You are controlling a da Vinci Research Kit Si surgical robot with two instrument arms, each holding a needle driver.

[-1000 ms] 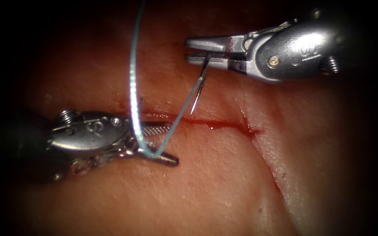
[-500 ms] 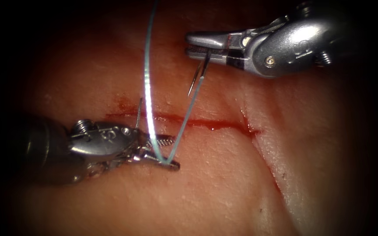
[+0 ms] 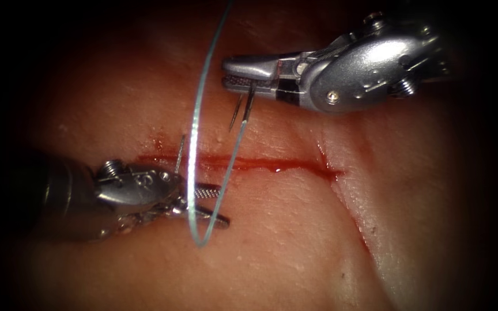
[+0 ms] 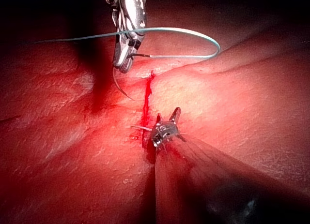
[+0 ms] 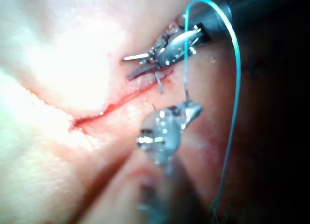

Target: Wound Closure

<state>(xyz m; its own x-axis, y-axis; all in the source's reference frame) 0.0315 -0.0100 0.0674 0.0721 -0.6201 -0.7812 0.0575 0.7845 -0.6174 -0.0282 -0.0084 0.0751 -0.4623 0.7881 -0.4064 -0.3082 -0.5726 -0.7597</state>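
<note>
Left hand (image 3: 208,204), nearest at 8 o'clock, lies below the cut (image 3: 243,163) with jaws spread, holding nothing, the thread (image 3: 194,132) looping in front of them. Right hand (image 3: 238,75), farther off at 1 o'clock above the cut, is pressed together on the needle (image 3: 236,114) near its thread end; the needle hangs point-down toward 6 o'clock, clear of the tissue (image 3: 295,230)

I can make out stamped characters on the wrist housing of my left tool (image 3: 203,204), just behind its jaws, but I cannot read them. The marks on my right tool (image 3: 238,74) housing are equally unreadable.
</note>
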